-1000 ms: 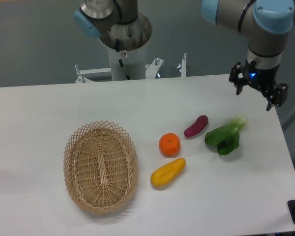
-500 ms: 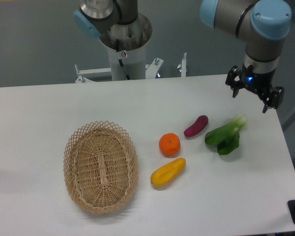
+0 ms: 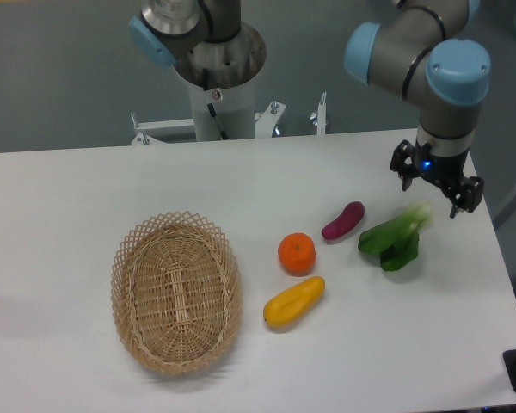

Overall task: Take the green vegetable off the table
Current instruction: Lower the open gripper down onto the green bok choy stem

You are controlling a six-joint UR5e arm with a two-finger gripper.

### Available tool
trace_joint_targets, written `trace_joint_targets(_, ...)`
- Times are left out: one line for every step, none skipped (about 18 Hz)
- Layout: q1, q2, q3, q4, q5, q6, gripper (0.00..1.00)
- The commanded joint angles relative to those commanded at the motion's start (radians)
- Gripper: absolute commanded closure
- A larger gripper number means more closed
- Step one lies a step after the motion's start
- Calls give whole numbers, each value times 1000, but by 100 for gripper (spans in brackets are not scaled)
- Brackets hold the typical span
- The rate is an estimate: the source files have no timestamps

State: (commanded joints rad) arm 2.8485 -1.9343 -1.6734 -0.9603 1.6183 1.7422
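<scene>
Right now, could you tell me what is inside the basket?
The basket looks empty: only its woven bottom shows, though the near wall hides a thin strip inside. The green vegetable lies on the table, outside it.

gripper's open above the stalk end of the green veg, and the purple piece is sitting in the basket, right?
Not quite. The camera view shows the purple piece lying on the table, right of the basket, which holds nothing. The rest stands: the gripper is open above the stalk end of the green vegetable.
</scene>
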Motion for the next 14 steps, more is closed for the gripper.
trace_joint_targets(17, -3, -15, 6, 0, 46, 0)
trace_joint_targets(29, -12, -26, 11, -2, 84, 0)
trace_joint_targets(38, -26, -26, 12, 0, 106, 0)
trace_joint_targets(51, -35, -26, 12, -2, 111, 0)
trace_joint_targets(58, -41, -28, 12, -3, 111, 0)
trace_joint_targets(57, -48, -34, 12, -8, 109, 0)
trace_joint_targets(57, -57, -45, 14, -8, 100, 0)
trace_joint_targets(57, -60, -49, 18, -8, 99, 0)
trace_joint_targets(58, -60, -51, 20, -11, 100, 0)
trace_joint_targets(63, -60, -58, 21, -17, 91, 0)
trace_joint_targets(63, -61, -66, 25, -29, 71, 0)
trace_joint_targets(63, -66, -71, 35, -49, 48, 0)
trace_joint_targets(63, -74, -74, 52, -67, 21, 0)
trace_joint_targets(63, -78, -83, 73, -78, -12, 0)
